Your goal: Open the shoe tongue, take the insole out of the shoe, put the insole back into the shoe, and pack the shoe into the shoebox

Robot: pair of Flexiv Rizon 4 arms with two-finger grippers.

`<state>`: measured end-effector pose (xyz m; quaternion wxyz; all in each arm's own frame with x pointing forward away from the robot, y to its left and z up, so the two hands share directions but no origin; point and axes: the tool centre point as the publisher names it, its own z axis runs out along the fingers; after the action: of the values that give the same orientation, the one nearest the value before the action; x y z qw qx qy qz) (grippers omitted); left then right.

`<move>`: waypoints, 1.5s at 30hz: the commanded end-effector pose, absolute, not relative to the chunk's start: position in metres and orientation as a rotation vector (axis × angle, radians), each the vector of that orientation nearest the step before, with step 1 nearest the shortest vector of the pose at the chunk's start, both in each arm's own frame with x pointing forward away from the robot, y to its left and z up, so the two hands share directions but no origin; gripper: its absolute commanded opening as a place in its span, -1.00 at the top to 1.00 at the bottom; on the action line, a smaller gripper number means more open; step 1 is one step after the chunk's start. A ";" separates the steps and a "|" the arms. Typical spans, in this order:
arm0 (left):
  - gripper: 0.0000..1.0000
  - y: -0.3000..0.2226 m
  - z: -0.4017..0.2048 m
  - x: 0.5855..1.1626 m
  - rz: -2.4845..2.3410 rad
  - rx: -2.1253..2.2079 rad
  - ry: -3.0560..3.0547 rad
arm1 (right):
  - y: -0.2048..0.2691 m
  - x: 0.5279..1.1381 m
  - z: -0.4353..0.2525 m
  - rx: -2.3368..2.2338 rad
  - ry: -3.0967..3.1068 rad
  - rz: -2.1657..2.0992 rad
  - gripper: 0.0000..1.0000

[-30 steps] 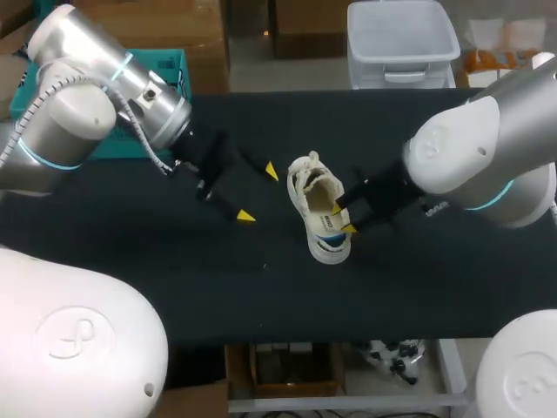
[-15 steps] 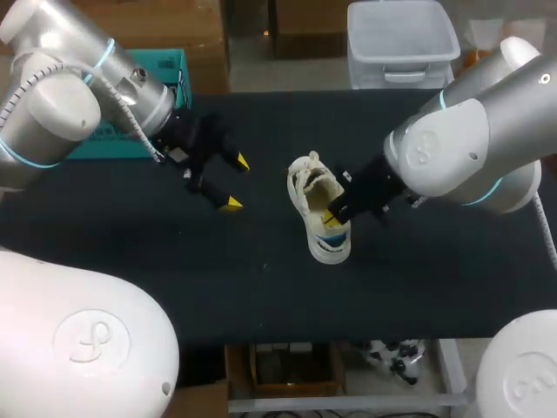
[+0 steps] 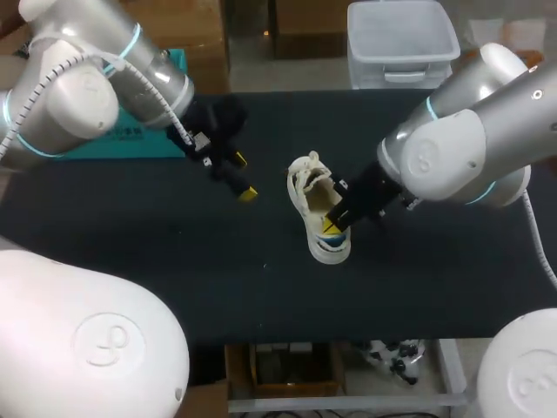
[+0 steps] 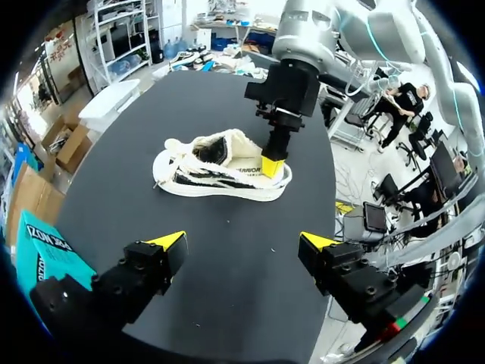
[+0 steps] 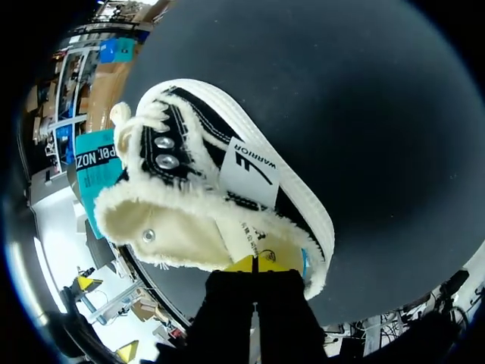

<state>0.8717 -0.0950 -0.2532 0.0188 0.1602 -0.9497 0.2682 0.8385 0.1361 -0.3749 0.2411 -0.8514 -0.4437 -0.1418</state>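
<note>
Shoe [image 3: 318,213] mid-table, right gripper [image 5: 258,263] narrowed to a pinch inside its heel
Light, with a soft fleecy upper on a stiffer rubber sole; thin insole [image 3: 324,202] likely floppy, best pinched at its heel edge; left gripper [image 4: 242,246] spread wide, well apart, near shoebox [image 3: 130,139]

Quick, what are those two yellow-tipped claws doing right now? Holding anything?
Left gripper: open, holding nothing.
Right gripper: shut, tips inside the heel end of the shoe; whether they pinch anything cannot be told.

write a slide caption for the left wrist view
Open left hand faces a cream fleece-lined sneaker on the black table; right hand at its heel opening
</note>
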 end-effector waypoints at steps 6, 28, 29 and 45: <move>-1.00 -0.099 -0.258 0.873 0.591 0.675 -2.902 | 0.140 0.837 -0.394 -2.422 -1.210 -0.386 1.00; -1.00 -0.089 -0.261 0.859 0.463 1.006 -2.787 | 0.119 0.822 -0.339 -2.374 -1.368 -0.429 1.00; -1.00 -0.088 -0.261 0.858 0.462 1.016 -2.782 | 0.116 0.821 -0.335 -2.365 -1.385 -0.427 1.00; -1.00 -0.087 -0.258 0.844 0.405 1.125 -2.765 | 0.077 0.823 -0.295 -2.318 -1.459 -0.330 -1.00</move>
<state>0.8483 -0.0847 -0.2618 0.0728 0.3693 -0.9161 0.1381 0.8222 0.0912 -0.3210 0.1660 -0.8308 -0.5142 -0.1332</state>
